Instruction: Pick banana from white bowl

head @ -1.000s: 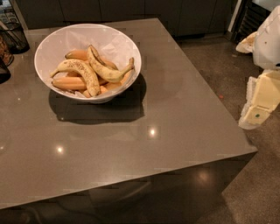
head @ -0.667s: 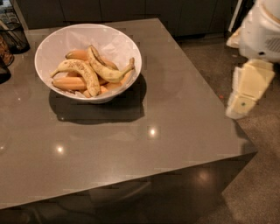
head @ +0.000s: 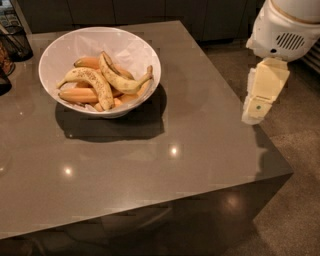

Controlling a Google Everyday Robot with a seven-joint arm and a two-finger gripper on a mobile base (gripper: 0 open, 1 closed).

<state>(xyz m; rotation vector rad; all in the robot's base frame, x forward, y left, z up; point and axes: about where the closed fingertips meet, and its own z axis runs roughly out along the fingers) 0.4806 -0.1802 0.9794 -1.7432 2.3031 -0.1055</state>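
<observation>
The white bowl (head: 131, 46) stands on the grey table at the back left. The banana (head: 121, 82), pale yellow with a dark stem tip, lies on top in it, curving up to the right rim. A densely freckled banana (head: 96, 81) lies to its left, over smooth orange bananas (head: 77, 95). My gripper (head: 253, 113) hangs at the end of the cream arm, by the table's right edge, well to the right of the bowl and apart from it.
A black wire basket (head: 18, 41) stands at the table's back left corner. Dark cabinets (head: 150, 10) run along the back. The table's right edge (head: 260, 135) drops to a speckled floor (head: 300, 150). The arm's white housing (head: 285, 30) fills the upper right.
The arm has moved left from the frame's right side to the table's right edge, nearer the bowl. The bowl and bananas have not moved.
</observation>
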